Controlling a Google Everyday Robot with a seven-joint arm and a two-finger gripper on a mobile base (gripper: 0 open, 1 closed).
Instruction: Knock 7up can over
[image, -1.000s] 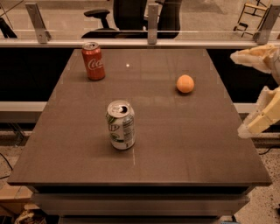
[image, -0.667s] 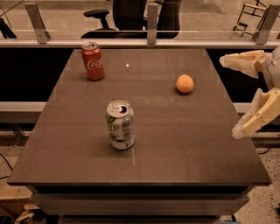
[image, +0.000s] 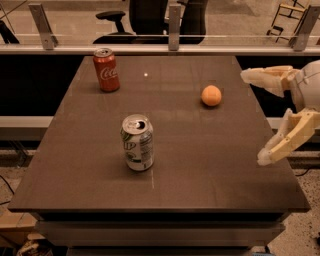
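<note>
The 7up can (image: 137, 143) stands upright near the middle-left of the dark table (image: 200, 150), silver-white with green lettering and an opened top. My gripper (image: 251, 119) is at the right edge of the view, over the table's right side, well to the right of the can and apart from it. Its two cream fingers (image: 285, 142) are spread wide open with nothing between them.
A red Coca-Cola can (image: 106, 69) stands upright at the table's back left. An orange ball (image: 211, 95) lies at the back right, to the left of the gripper. A rail and office chairs are behind the table.
My gripper has moved left, further in over the table's right side, toward the 7up can. The cans and the ball have not moved.
</note>
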